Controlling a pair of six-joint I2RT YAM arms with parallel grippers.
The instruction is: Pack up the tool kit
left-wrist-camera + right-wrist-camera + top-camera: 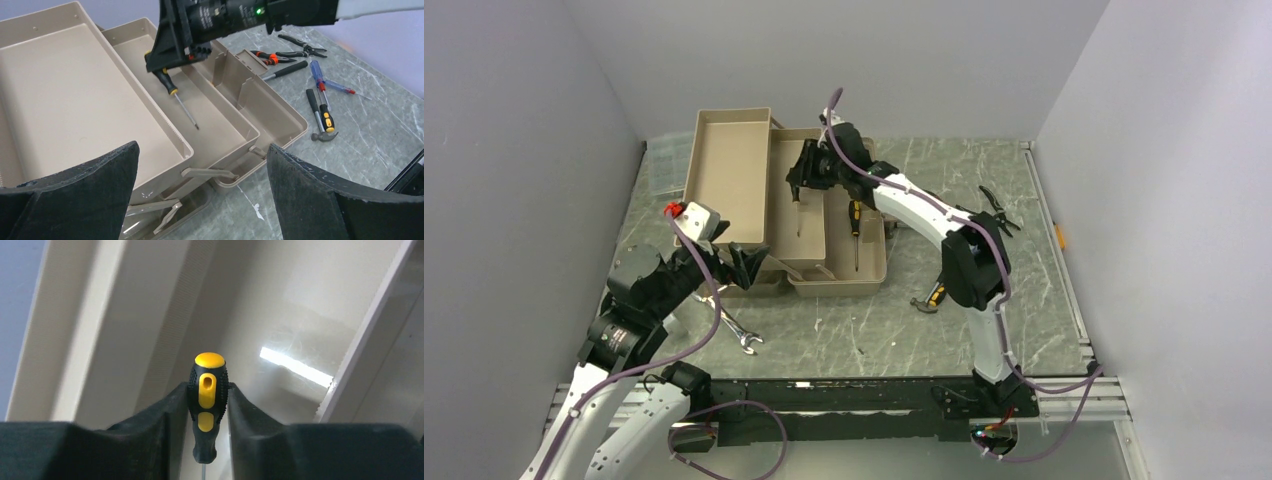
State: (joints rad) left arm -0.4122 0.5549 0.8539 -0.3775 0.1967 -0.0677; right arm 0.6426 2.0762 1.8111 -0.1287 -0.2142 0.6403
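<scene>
Two arms worked at the open toolbox [730, 116], its trays folded out at the far left of the table [944, 330]. The right claw [208, 390] was clenched on the black-and-yellow handle of a screwdriver [172, 90]. It held the tool over the middle tray [220, 120], with the shaft slanting down toward the tray floor; whether the tip touched could not be told. The left claw [202, 146] hung released, jaws wide, just in front of the box's near edge, gripping nothing. A second screwdriver [856, 228] already lay in the compartment to the right. Outside the box, on the table, lay a wrench [739, 335] near the left arm, a hammer [929, 298] beside the right arm, and pliers [996, 210] further right. The step in hand appeared to be setting the screwdriver into the tray. The next move would likely call for lowering it until it lay flat, letting go, then lifting clear of the tray walls to fetch another tool
</scene>
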